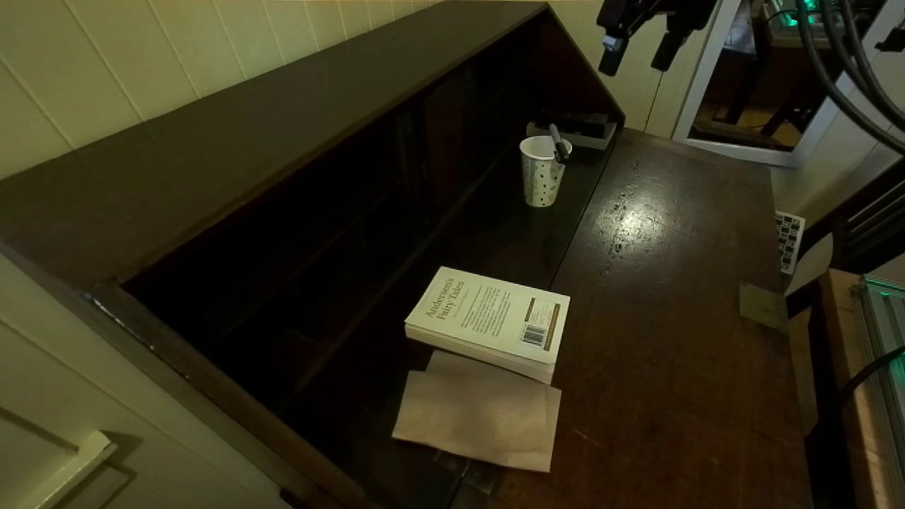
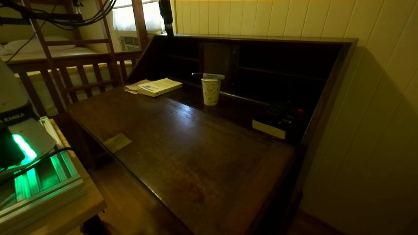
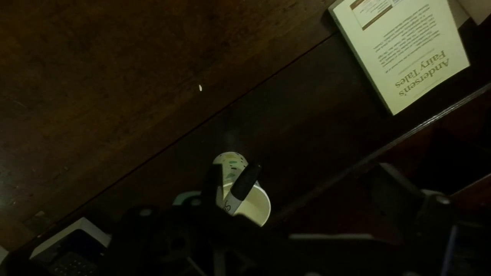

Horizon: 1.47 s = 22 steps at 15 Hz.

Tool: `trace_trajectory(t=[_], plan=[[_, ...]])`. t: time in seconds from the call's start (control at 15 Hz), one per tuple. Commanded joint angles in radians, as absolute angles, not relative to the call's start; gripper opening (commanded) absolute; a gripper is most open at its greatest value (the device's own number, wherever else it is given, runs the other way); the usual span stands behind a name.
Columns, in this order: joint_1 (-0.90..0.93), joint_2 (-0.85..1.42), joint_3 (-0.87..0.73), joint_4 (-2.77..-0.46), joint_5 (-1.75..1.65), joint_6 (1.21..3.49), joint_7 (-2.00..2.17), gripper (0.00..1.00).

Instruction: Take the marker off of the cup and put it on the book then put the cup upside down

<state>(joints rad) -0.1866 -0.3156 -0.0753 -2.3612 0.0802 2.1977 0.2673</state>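
Black claw (image 1: 639, 63) high, jaws spread. Below, in wrist view: marker (image 3: 241, 189) across rim of upright cup (image 3: 230, 168), six o'clock, on desk (image 3: 134, 76). Farther, two o'clock: white book (image 3: 406, 53); tan paper (image 3: 478, 7) past it, same bearing.

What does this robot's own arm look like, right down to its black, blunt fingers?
Its smooth, rounded, pale grey base has a curved dark band visibly lettered "A EMIKA" in white and a glowing green light. Thick black looping cables show too. The fingers are two short, straight prongs.
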Motion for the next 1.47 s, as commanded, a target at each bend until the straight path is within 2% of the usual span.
trace_trajectory(t=[0.0,0.53,1.4], plan=[[-0.188,-0.187,-0.098,-2.279,0.09,2.221,0.306,1.0],[-0.183,-0.058,-0.124,-2.239,0.065,2.361,0.329,1.0],[-0.185,-0.018,-0.145,-2.242,0.073,2.388,0.267,1.0]])
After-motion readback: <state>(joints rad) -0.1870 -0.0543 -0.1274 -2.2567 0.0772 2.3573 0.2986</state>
